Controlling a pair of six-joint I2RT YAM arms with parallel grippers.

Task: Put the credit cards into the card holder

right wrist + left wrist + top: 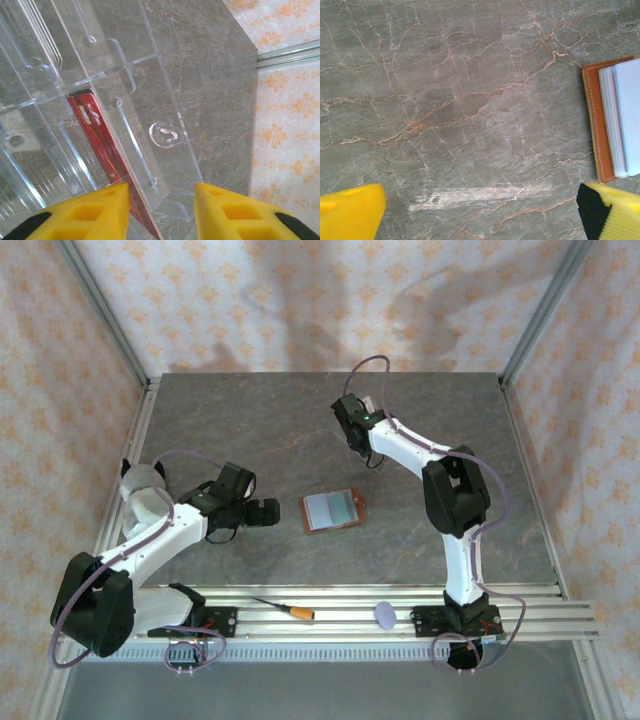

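The card holder (331, 510) lies open near the middle of the worktop (250, 420), pale pockets up. Whether anything is tucked in I cannot tell. The red card (92, 127) stands in the clear tray (150, 75) toward the far edge, ungripped. The right gripper (161, 192) is part-open above it, and the left gripper (480, 215) hovers wide and empty beside the holder. Most of the task looks undone.

Bright diffuse light; faint shadows on back curtain (330, 300); glare on clear tray (125, 65); left gripper (480, 214) edges soft.
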